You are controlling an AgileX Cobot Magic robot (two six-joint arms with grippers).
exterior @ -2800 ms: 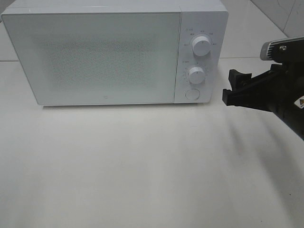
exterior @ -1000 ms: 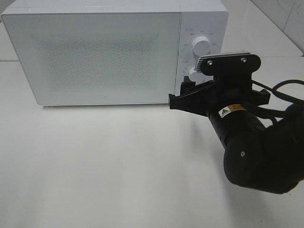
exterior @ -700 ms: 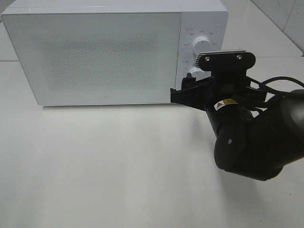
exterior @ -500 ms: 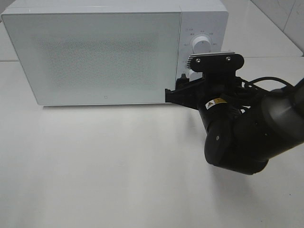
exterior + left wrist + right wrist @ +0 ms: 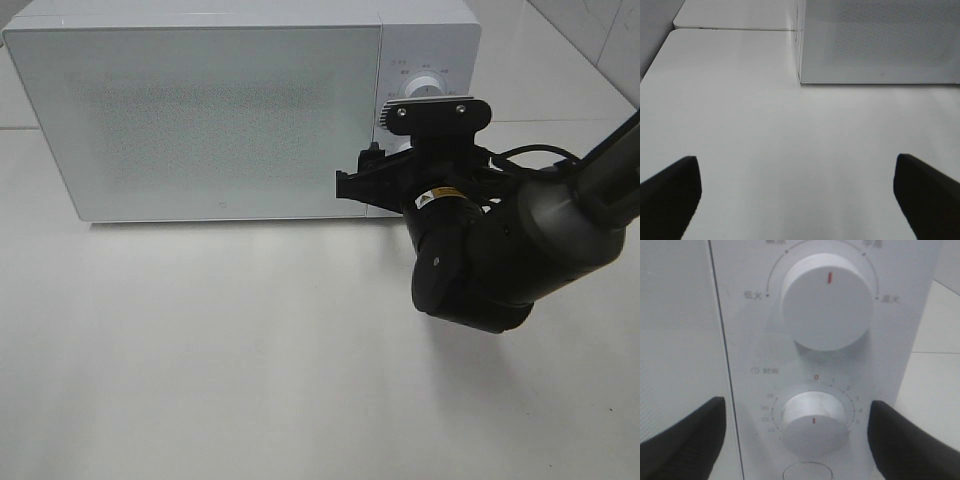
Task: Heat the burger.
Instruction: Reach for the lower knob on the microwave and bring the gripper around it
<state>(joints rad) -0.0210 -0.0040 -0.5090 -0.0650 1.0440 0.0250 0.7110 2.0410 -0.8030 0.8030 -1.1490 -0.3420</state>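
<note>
The burger is out of view in every frame. A white microwave (image 5: 200,120) stands at the back of the table with its door shut. My right gripper (image 5: 362,180) is open and held close in front of the control panel. In the right wrist view the right gripper (image 5: 800,440) has one dark finger on either side of the lower timer knob (image 5: 813,422), with the upper knob (image 5: 827,300) above it. My left gripper (image 5: 799,197) is open over bare table, well short of the microwave (image 5: 880,40), with nothing between its fingers.
A round button (image 5: 807,472) sits below the timer knob. The right arm's bulky black body (image 5: 480,260) hangs over the table in front of the panel. White tabletop (image 5: 200,350) spreads in front of the microwave. Tiled wall at the back right.
The right arm has swung left and closer to the microwave, so its gripper now covers the lower knob and the door's edge in the exterior view. Both grippers stay open.
</note>
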